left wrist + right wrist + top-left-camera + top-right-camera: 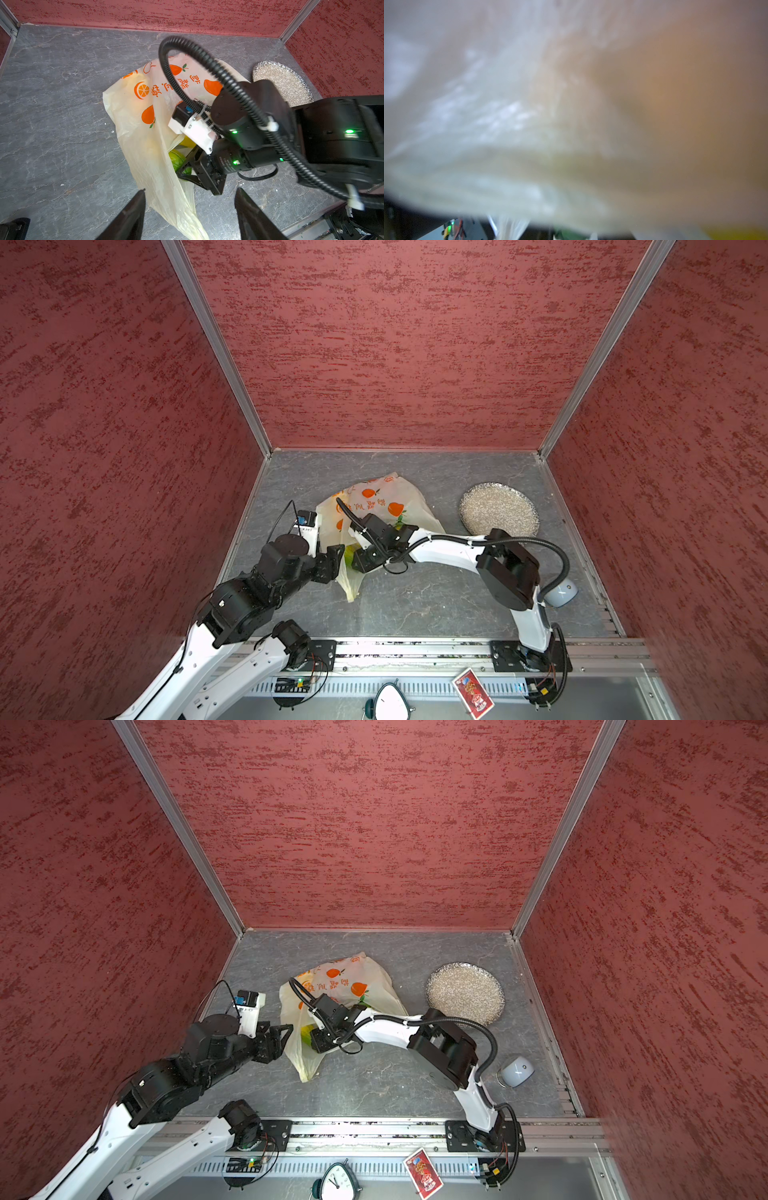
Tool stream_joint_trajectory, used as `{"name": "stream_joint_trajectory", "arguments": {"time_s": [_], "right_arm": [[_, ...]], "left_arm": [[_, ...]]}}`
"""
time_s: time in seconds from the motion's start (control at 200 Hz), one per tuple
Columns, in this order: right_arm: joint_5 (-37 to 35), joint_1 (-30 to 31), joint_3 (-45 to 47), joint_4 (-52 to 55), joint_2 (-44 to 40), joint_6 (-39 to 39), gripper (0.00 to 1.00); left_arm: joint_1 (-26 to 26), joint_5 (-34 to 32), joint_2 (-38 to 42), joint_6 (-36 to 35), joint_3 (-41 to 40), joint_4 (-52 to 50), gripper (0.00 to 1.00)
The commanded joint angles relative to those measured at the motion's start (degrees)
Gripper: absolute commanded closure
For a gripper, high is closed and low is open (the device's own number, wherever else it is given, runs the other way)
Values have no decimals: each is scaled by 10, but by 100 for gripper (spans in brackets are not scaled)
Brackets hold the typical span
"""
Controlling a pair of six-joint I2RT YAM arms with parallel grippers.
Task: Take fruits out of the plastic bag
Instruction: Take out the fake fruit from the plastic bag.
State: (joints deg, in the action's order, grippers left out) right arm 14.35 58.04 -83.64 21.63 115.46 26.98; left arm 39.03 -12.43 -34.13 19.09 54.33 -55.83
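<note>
Finds the plastic bag [386, 506] slumped near the centre of the table [415, 605] in both top views, mouth trailing toward 7 o'clock, with the speckled plate [498, 510] well apart at 3 o'clock. Notes a green-yellow mango [177, 160] and a yellow fruit [188, 142] showing at the mouth; cannot make out the other fruits through the film. Judges the film thin, limp and slippery, likely to drag along with any fruit. Judges the mango firm, smooth and moderately heavy, best taken across its narrow middle. Places the right gripper [181, 164] inside the mouth, forearm lying toward 3 o'clock, elbow raised, jaws set either side of the mango; cannot tell whether pressed onto it. Places the left gripper [190, 190] high above the bag's edge at 8 o'clock, angled down, jaws spread, bag film lying well below them unpinched. Reads only blurred film in the right wrist view.
</note>
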Motion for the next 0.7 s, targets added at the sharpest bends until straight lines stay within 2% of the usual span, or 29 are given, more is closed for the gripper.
{"name": "stream_joint_trajectory", "arguments": {"time_s": [0.0, 0.271, 0.406, 0.521, 0.626, 0.696], "right_arm": [[-50, 3, 27, 5, -102, 1, 72], [-161, 1, 185, 44, -318, 7, 72], [-206, -18, 240, 88, -447, 7, 72], [-222, -63, 258, 131, -529, -5, 69], [-222, -134, 258, 168, -578, -27, 70], [-207, -187, 250, 183, -589, -51, 71]], "left_arm": [[4, -11, 0, 2, -3, 1, 32], [1, 10, -48, -14, -9, 17, 30], [-21, 50, -86, -33, -24, 53, 30], [-33, 63, -138, -49, -17, 76, 30], [-29, 65, -213, -101, 19, 89, 26], [-12, 39, -279, -146, 57, 82, 23]]}}
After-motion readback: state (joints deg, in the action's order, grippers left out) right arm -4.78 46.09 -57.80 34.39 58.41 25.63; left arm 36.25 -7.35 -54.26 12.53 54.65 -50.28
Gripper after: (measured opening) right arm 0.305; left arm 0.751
